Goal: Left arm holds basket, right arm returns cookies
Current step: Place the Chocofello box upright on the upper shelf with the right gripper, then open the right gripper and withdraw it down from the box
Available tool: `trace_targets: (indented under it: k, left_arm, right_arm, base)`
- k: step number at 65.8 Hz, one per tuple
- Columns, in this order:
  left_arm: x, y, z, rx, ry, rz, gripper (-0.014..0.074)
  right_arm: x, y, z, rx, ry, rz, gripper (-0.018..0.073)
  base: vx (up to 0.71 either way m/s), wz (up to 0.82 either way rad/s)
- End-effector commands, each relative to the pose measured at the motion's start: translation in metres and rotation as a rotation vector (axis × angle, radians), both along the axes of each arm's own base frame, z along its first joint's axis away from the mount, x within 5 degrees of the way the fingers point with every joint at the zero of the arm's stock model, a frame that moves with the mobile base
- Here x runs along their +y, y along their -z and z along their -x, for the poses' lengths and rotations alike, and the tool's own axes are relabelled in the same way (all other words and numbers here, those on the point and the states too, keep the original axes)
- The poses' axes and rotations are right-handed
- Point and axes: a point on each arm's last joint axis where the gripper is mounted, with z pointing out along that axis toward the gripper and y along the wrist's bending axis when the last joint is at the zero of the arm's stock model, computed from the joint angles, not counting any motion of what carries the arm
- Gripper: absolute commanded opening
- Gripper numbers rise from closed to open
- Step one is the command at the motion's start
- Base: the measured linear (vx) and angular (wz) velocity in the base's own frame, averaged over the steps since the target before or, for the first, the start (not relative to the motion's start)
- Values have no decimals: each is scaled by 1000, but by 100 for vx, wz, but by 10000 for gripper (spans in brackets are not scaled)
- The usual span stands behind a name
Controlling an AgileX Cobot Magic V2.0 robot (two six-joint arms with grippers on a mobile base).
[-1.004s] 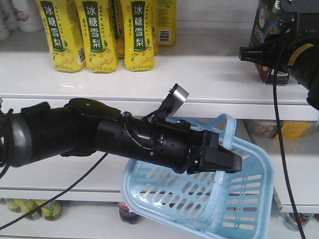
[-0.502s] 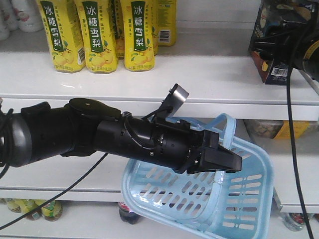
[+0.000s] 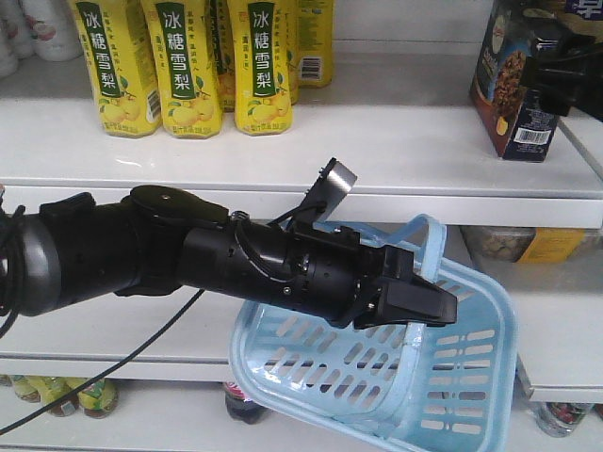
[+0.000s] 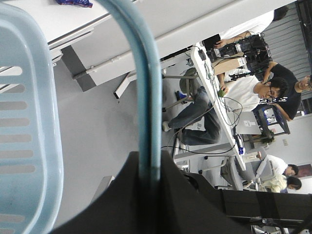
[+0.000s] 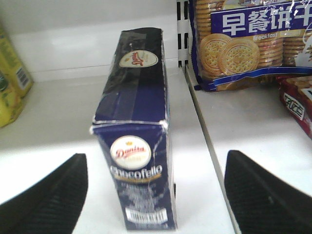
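Front view: L tool [image 3: 415, 303] grips basket [image 3: 452, 377] handle; R tool [image 5: 156, 195] wide, cookies [image 5: 139, 190] on shelf [image 5: 58, 122]

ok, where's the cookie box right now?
The cookie box stands upright on the upper shelf at the front view's far right, right of the yellow cartons; the right gripper is open, fingers clear either side.

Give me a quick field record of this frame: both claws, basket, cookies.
left claw: shut on basket handle
basket: light blue, hanging tilted in front of the lower shelf
right claw: open, fingers either side of the cookies, not touching
cookies: navy Chocofello box, upright on upper shelf
neighbours: yellow cartons to the left on the same shelf, biscuit packs in the next bay
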Motion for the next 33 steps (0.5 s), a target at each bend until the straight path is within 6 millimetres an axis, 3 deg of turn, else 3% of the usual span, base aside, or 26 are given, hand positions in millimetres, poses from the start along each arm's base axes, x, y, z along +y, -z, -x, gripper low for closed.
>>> trace_targets:
  k: [1, 23, 33]
  left_arm:
    - [5, -42, -2, -54, -69, 136, -6]
    - [5, -42, -2, -54, -69, 136, -6]
    - [5, -42, -2, -54, -69, 136, -6]
  right_arm:
    - [-5, -24, 20, -74, -35, 17, 561]
    - [-24, -48, 94, -93, -107, 99, 561]
    - [-33, -43, 134, -150, -149, 108, 561]
  base:
    - [0, 0]
    - [0, 0]
    - [0, 0]
